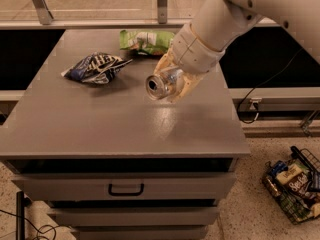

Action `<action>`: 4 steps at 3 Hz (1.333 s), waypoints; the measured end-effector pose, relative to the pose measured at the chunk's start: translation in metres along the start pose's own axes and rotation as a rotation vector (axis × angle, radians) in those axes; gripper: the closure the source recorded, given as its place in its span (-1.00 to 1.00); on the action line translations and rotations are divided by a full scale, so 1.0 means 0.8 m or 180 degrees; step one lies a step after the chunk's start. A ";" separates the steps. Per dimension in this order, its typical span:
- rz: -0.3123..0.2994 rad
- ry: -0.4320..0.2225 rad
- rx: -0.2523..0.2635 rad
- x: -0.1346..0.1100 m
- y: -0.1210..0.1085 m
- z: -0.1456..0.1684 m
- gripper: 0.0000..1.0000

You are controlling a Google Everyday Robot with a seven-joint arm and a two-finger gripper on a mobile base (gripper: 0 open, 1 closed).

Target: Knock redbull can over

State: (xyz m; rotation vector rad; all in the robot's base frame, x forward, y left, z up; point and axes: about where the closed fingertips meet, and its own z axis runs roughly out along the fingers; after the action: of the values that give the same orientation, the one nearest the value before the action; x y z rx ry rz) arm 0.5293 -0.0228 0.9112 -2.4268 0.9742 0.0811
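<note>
The gripper [169,80] hangs over the back-right part of the grey surface [125,129], and the can [158,85] sits right inside it. The tan fingers [184,88] lie one above and one below the can's body, and they look clamped on it, not spread. The can is far from upright. Its long axis runs nearly flat, from the gripper's palm out toward the front-left, with the round pull-tab top facing the camera. Its lower edge is clear of the surface, and a pale glint shows on the surface just below. So there's no gap to close here: the can lies between the fingers, and by the look of it the tipping is nearly done, with letting it down on its side the likely remainder. It's a slim, smooth, shiny metal cylinder, so it may well roll once it is free. The surface is flat, somewhat glossy and hard. Two crinkly snack bags lie on it, a blue bag [95,68] well to the left and a green bag [145,40] just behind the gripper. The bulky white arm [215,29] reaches in from the upper right.
</note>
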 end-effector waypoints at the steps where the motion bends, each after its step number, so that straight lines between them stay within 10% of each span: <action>1: -0.0185 0.0156 -0.0233 -0.006 0.006 0.025 1.00; 4: -0.0408 0.0521 -0.0576 0.008 0.001 0.078 1.00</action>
State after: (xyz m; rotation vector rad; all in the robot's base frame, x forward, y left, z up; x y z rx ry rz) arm 0.5416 0.0027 0.8554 -2.6910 0.9125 -0.0791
